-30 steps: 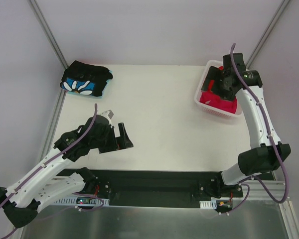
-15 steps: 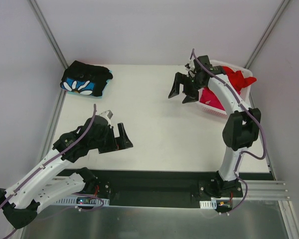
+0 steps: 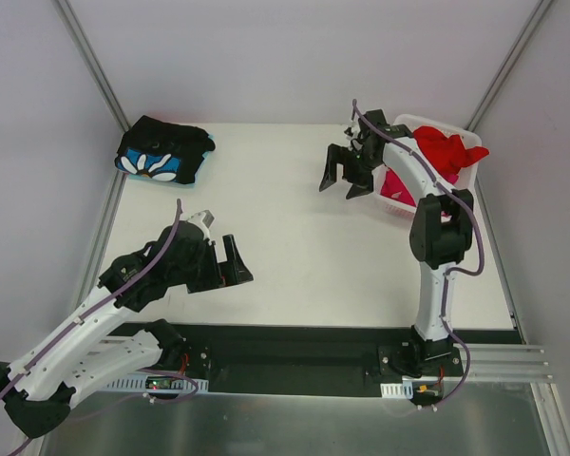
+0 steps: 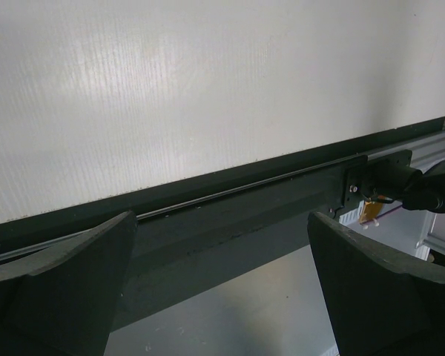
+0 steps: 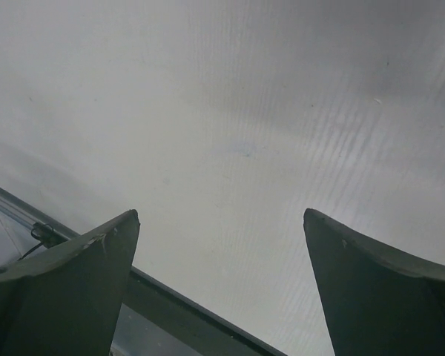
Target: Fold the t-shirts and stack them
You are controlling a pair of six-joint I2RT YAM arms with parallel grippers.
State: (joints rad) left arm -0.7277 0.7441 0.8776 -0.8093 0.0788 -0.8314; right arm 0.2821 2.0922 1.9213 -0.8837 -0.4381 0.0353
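We count 3 t-shirts, 1 basket and 2 grippers. The black t-shirt [image 3: 163,155] w/ the blue-and-white flower print is folded into a soft, roughly rectangular packet at the far left corner of the table [image 3: 294,218]. Its long axis runs left-right, tilted a bit, w/ the print along its near edge.

The red t-shirt [image 3: 446,150] is a crumpled heap in the white plastic basket [image 3: 420,121] at far right, bunched toward the far side, w/ a bit over the right rim. No clear axis on that one. The magenta-pink t-shirt [image 3: 396,185] is in the same basket, nearer side, partly behind the right arm [image 3: 427,190], so we can't tell how it lies.

The left gripper [image 3: 236,263] hovers over the near left of the table, jaws spread wide, nothing between them — its wrist view shows only ribbed white tabletop and the black base rail [image 4: 230,215]. The right gripper [image 3: 345,182] hangs just left of the basket, also wide apart and holding nothing.
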